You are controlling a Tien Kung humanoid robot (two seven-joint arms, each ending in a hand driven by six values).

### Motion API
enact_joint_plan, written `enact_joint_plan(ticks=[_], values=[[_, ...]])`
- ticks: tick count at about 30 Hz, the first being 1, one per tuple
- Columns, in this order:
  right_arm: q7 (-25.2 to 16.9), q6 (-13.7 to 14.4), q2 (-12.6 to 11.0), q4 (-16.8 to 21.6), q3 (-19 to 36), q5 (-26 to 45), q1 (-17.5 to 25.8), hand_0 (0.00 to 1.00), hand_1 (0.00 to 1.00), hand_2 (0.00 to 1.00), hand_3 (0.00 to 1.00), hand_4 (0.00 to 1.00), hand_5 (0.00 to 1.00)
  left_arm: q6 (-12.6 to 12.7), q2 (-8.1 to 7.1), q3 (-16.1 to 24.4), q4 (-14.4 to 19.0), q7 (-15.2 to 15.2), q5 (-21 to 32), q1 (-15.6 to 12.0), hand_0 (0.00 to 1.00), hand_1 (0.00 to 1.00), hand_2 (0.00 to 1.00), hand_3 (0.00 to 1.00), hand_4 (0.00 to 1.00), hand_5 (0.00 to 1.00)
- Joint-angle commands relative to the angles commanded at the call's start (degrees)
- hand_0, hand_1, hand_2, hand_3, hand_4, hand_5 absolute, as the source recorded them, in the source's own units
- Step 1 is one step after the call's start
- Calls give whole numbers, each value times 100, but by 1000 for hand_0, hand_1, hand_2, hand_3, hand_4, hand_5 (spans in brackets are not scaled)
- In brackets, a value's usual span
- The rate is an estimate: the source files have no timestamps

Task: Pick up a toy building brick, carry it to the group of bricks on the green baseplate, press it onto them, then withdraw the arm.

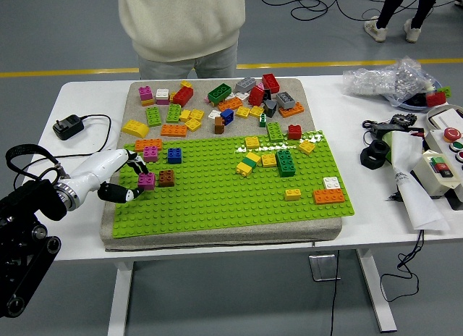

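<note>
My left hand, white-shelled at the end of a black arm reaching in from the lower left, pinches a small magenta brick between its fingertips at the left edge of the green baseplate. The brick sits low over the studs, just beside a brown brick standing on the plate; whether it touches the studs is not clear. Above my hand, along the plate's upper left corner, are an orange brick, another magenta brick and a blue brick. A black power adapter with its cable lies on the white table to the left of the grey mat under the plate. Beyond the plate, a loose heap of bricks in many colours covers the mat's far part, in front of a person in a cream sweater standing at the far side. Near the plate's middle stands a group of yellow and green bricks, and toward the right an orange brick with a white one. At the table's right end are a plastic bag and a control box.
</note>
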State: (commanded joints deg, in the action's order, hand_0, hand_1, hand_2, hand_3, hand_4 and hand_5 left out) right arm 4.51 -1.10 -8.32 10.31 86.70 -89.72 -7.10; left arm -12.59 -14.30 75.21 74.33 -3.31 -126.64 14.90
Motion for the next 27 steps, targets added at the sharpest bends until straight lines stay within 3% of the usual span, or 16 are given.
enact_joint_plan(ticks=[12, 27], values=[[1, 0, 8, 0, 7, -13, 17, 761, 676, 718, 737, 998, 683, 56, 188, -63, 217, 78, -31, -342, 864, 717, 507, 527, 528, 2], [4, 0, 11, 0, 5, -22, 27, 761, 676, 718, 737, 998, 683, 108, 341, -71, 212, 111, -47, -446, 871, 731, 512, 532, 538, 2]])
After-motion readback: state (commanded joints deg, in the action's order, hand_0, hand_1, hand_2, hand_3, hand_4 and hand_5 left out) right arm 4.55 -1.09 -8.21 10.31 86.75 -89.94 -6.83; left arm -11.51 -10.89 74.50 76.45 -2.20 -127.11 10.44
